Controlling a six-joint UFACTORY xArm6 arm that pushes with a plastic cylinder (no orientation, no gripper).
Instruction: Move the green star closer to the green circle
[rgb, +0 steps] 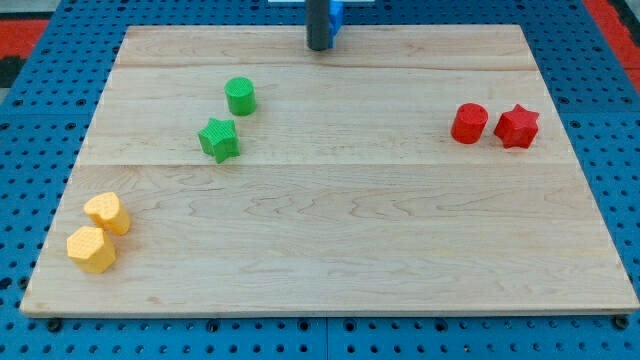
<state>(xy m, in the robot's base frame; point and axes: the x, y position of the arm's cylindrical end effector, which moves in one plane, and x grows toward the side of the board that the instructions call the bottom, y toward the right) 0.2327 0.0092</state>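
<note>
- The desk (330, 250) was a pale wooden board made of several planks joined lengthwise, their seams running from the view's left to the view's right.
- The wood grain showed faint wavy lines, and soft, even light fell on the surface without hard shadows.
- Beneath and around the board lay a blue perforated base plate (40, 110) with regularly spaced round holes, visible on all four sides.
- At the view's top left corner a red perforated area (22, 28) adjoined the blue plate; a similar red patch (612, 12) appeared at the top right corner.
- No walls, windows or floor could be made out.
</note>
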